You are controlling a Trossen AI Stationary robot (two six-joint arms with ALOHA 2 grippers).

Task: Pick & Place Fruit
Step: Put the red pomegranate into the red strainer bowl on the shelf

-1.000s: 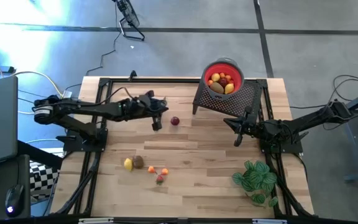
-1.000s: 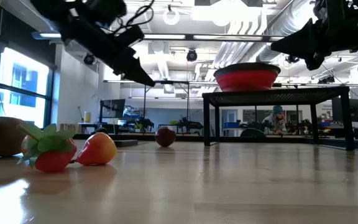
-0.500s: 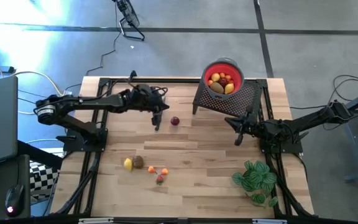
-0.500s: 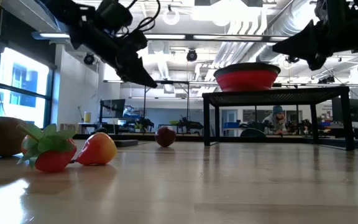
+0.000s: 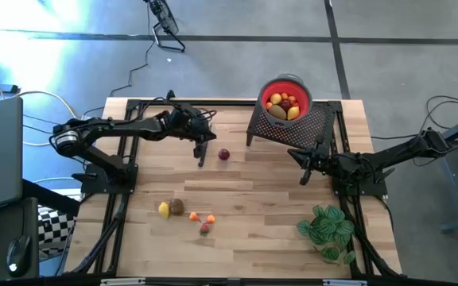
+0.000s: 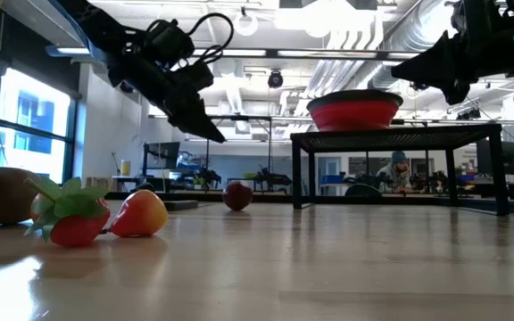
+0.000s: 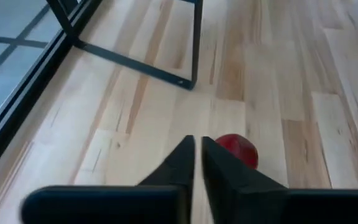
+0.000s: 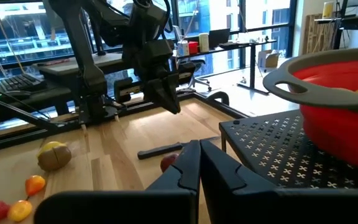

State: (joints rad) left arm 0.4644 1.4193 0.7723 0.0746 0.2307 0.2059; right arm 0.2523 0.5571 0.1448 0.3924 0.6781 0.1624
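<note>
Closest to where I'm standing, a small cluster of fruit is sitting on the near part of the table: a yellow piece touching a brown one, then two little orange bits and a strawberry just beside them. A leafy green plant is lying off at the near right corner.

Further in, the right gripper is hanging idle in front of the mesh stand, fingers pressed together, holding nothing.

Now the action: the left gripper is poised above the table just beside the lone dark red fruit, tips pointing down. In its wrist view the fingers are showing only a hairline slit between them, and nothing is in them. Whether they are parting I cannot tell.

Farthest back, the red bowl is sitting on the stand, already loaded with yellow and red pieces.

My read: it is lining up on that red fruit. To do it well, the fingers need spreading wide before dropping, centred over the fruit so they straddle it, since a round piece will be rolling away from any off-centre nudge.
</note>
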